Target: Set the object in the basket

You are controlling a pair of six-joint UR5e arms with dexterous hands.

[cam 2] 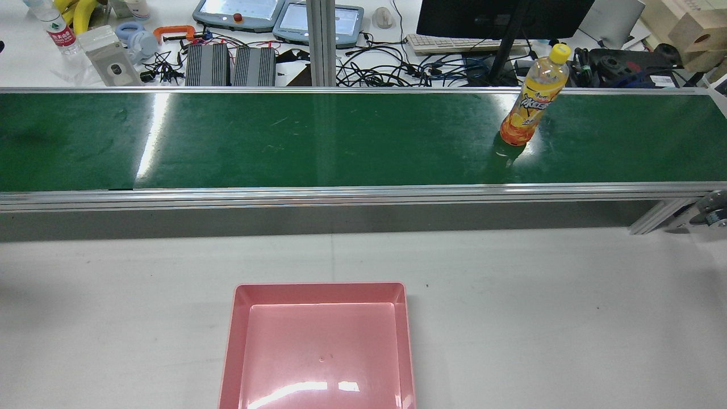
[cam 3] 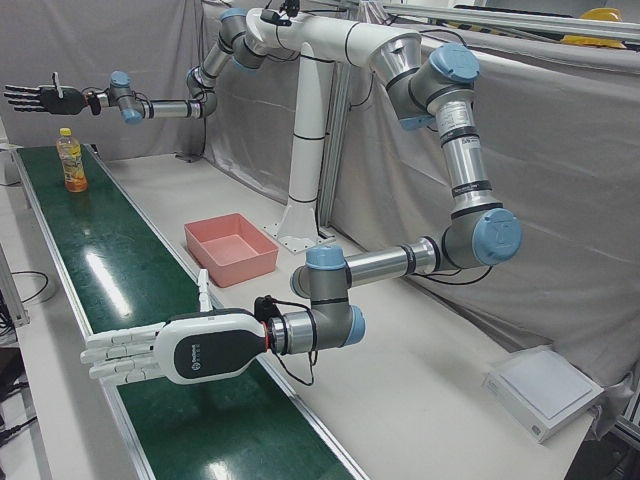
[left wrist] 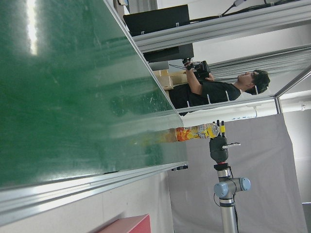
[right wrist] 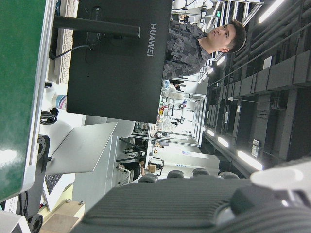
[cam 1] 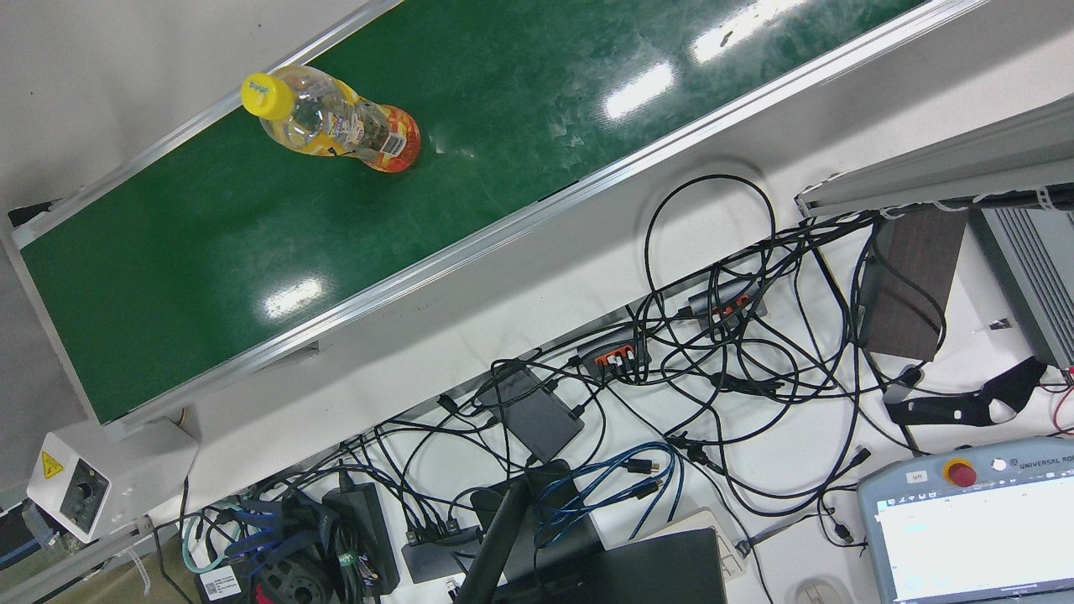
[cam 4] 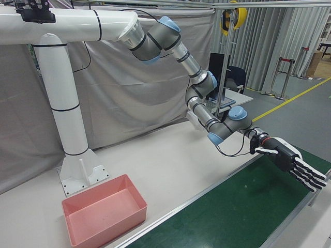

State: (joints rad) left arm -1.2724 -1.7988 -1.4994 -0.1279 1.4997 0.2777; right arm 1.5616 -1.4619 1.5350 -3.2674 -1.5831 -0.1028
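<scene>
An orange drink bottle with a yellow cap stands upright on the green conveyor belt, toward the robot's right end. It also shows as the bottle and the bottle. My right hand hovers open and flat above and just beyond it, holding nothing; from the left hand's camera the right hand sits beside the bottle. My left hand is open, stretched flat over the belt's other end, and appears as the left hand. The empty pink basket rests on the white table.
Beyond the belt lie tangled cables, teach pendants, a monitor and a keyboard. A person stands past the belt's far side. The arms' white pedestal rises behind the basket.
</scene>
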